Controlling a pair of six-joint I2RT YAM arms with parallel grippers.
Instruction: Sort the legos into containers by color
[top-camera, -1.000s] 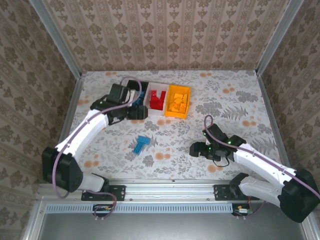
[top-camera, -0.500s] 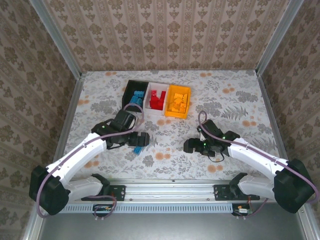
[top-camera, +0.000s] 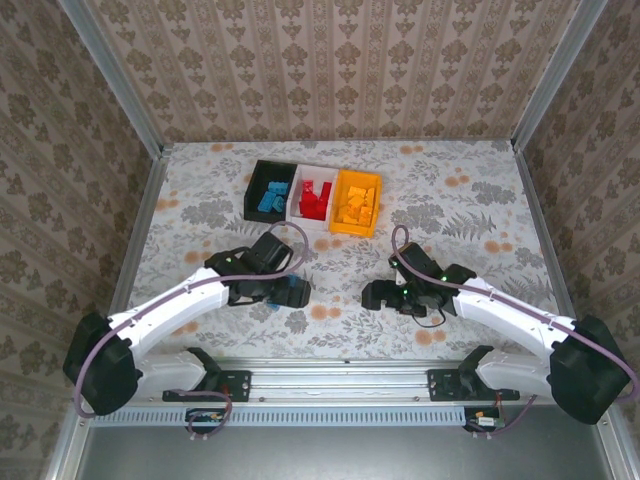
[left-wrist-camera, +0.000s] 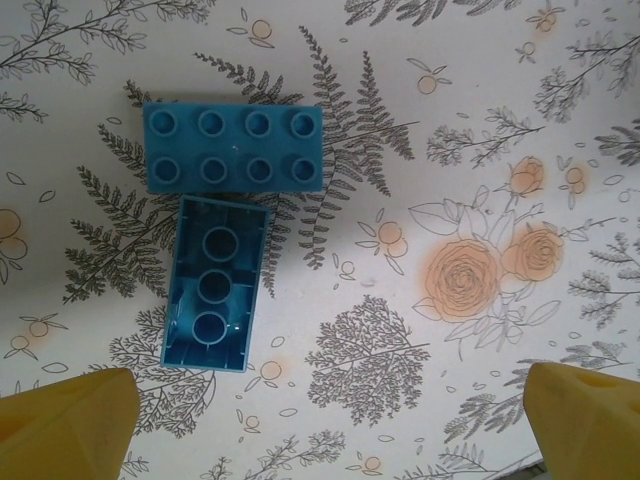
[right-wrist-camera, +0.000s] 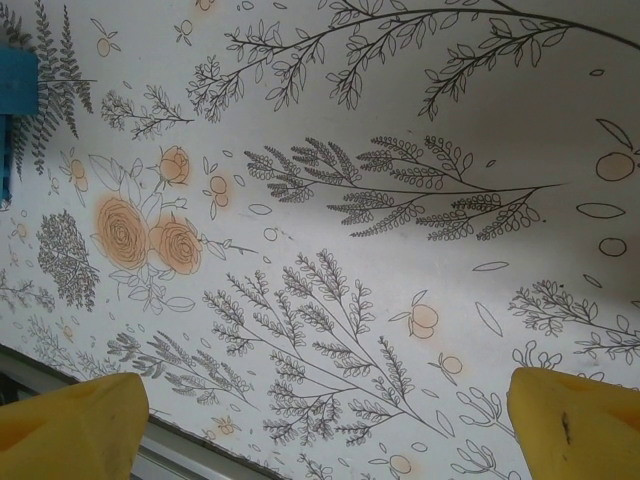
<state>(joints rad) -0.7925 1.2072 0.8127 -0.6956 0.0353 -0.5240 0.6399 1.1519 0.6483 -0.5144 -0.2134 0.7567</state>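
Floral-print table (top-camera: 480, 200) fills the floor of this papered booth, and at its far side sits the joined row of bins: black bin (top-camera: 256, 178) with blue pieces inside, white bin (top-camera: 318, 170) with red, orange-yellow bin (top-camera: 360, 175) with matching bricks.

Down front, both arms reach toward the middle. Left gripper (top-camera: 290, 292) hangs low over the table, and its wrist camera has its yellow fingertips (left-wrist-camera: 65, 410) spread right out to the corners, nothing between them. Right gripper (top-camera: 375, 295) is just as wide apart, with bare print under it and only a sliver of blue at the edge of its wrist view.

Now the prize: two blue bricks, touching in a T. The studs-up brick (left-wrist-camera: 232, 147) runs crosswise to the left wrist view, while the hollow-side-up brick (left-wrist-camera: 215, 285) runs lengthwise toward the fingers, slightly tilted. Both sit left of the jaws' centre line and ahead of the tips. By my read, the left arm is clearly nearer; it needs a shift left and forward to straddle the hollow brick across its narrow width.
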